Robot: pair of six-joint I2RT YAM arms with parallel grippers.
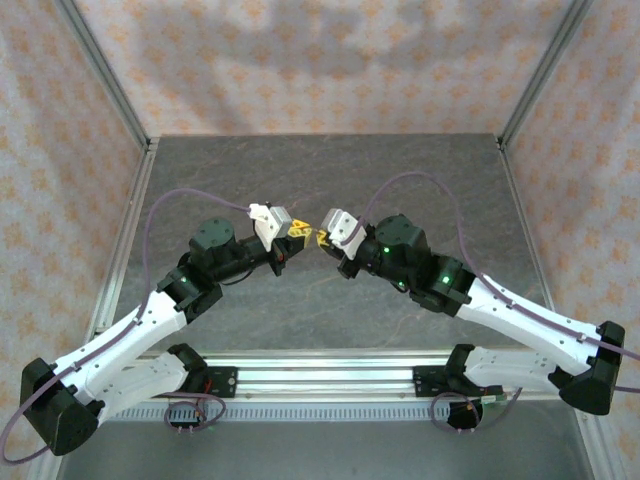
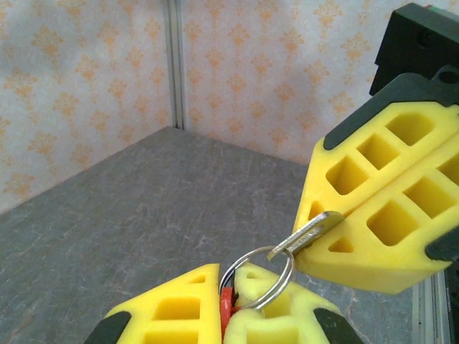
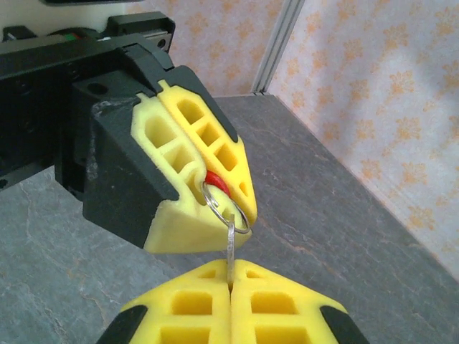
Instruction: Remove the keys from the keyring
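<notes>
My left gripper (image 1: 298, 229) and right gripper (image 1: 322, 238) meet tip to tip above the middle of the table. The left gripper (image 2: 228, 276) is shut on the keyring's red tag (image 2: 228, 308), and its silver split ring (image 2: 291, 264) sticks out past the yellow fingertips. The right gripper (image 3: 230, 271) is shut on the small silvery key (image 3: 229, 247), held edge-on. The key (image 2: 308, 233) reaches out of the right gripper's fingers (image 2: 373, 215), and its free end crosses the ring's wire. In the right wrist view the red tag (image 3: 217, 183) shows between the left gripper's fingers (image 3: 179, 208).
The dark grey table top (image 1: 330, 170) lies under both grippers. Patterned walls with metal corner posts (image 1: 125, 100) close in the back and sides. A metal rail (image 1: 320, 378) runs along the near edge between the arm bases.
</notes>
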